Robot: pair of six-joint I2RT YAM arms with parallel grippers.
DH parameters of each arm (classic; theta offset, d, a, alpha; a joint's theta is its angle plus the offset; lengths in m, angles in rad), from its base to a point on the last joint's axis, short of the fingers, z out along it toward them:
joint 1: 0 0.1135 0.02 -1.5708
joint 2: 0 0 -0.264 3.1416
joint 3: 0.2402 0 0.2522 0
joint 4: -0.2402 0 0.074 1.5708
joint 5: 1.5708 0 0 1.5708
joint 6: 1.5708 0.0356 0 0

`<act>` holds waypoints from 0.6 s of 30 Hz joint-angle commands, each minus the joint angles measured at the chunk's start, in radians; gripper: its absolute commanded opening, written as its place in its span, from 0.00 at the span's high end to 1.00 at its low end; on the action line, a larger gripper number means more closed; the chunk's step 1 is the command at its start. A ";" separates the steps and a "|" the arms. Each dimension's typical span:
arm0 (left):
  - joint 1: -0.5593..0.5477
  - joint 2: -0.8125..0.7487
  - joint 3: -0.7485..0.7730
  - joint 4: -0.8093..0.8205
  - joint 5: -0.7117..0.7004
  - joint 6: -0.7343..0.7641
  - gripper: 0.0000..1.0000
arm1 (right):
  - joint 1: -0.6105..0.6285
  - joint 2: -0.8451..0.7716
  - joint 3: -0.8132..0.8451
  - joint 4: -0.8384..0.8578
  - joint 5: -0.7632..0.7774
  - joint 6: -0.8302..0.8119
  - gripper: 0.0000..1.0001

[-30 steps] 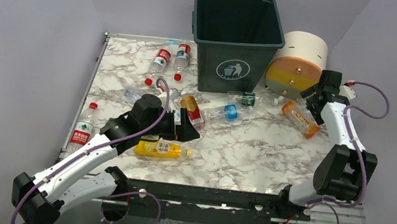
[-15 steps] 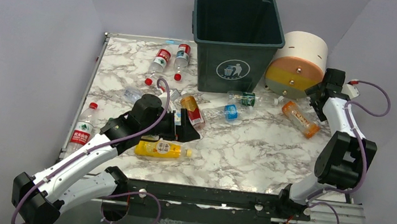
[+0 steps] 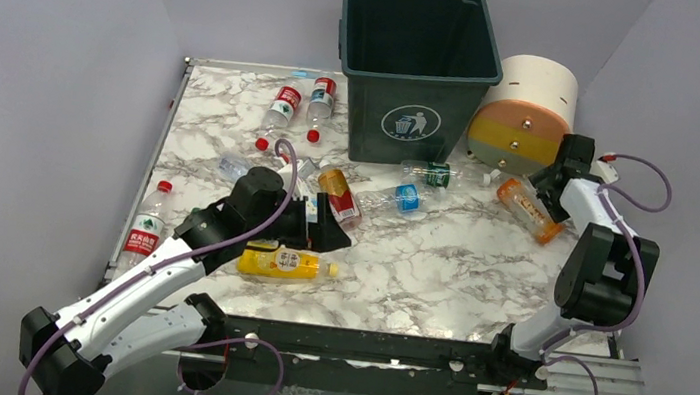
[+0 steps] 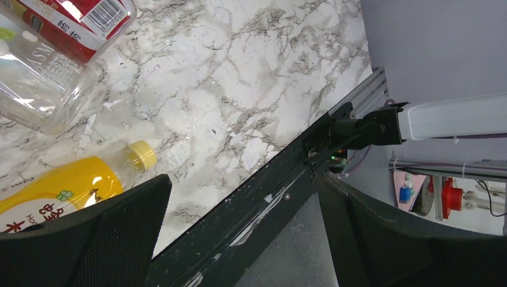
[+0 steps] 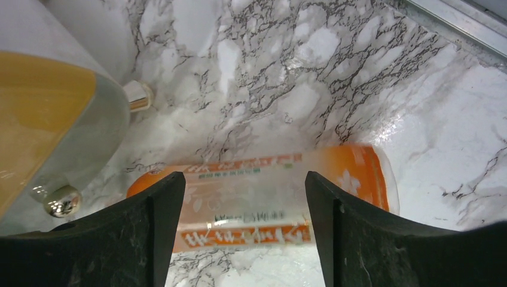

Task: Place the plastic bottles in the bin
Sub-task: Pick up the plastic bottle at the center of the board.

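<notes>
The dark green bin (image 3: 416, 75) stands at the back of the marble table. An orange-labelled bottle (image 3: 529, 207) lies on its side right of the bin. My right gripper (image 3: 547, 178) hovers just over it, open; in the right wrist view the bottle (image 5: 263, 200) lies across behind both fingers of the gripper (image 5: 244, 179). My left gripper (image 3: 331, 223) is open and empty, between a red-and-gold bottle (image 3: 339, 196) and a yellow bottle (image 3: 282, 263). The left wrist view shows the yellow bottle (image 4: 66, 185) beside the left finger of the gripper (image 4: 242, 185).
A cream-and-orange cylinder (image 3: 526, 113) leans right of the bin, close to my right gripper. Clear bottles lie scattered: two red-labelled (image 3: 284, 107) at the back left, one at the left edge (image 3: 145, 228), green-labelled (image 3: 434, 174) and blue-labelled (image 3: 396, 197) ones before the bin.
My right gripper has come down and slightly left onto the orange-labelled bottle, and its jaws have narrowed. The left arm has barely moved.
</notes>
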 commanded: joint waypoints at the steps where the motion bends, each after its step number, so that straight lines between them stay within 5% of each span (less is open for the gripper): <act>1: 0.000 -0.029 0.024 -0.010 0.016 0.005 0.01 | -0.007 0.028 -0.033 0.032 -0.013 -0.020 0.25; 18: 0.000 -0.077 0.009 -0.045 0.010 -0.011 0.01 | -0.006 -0.287 -0.294 0.090 -0.290 -0.091 0.31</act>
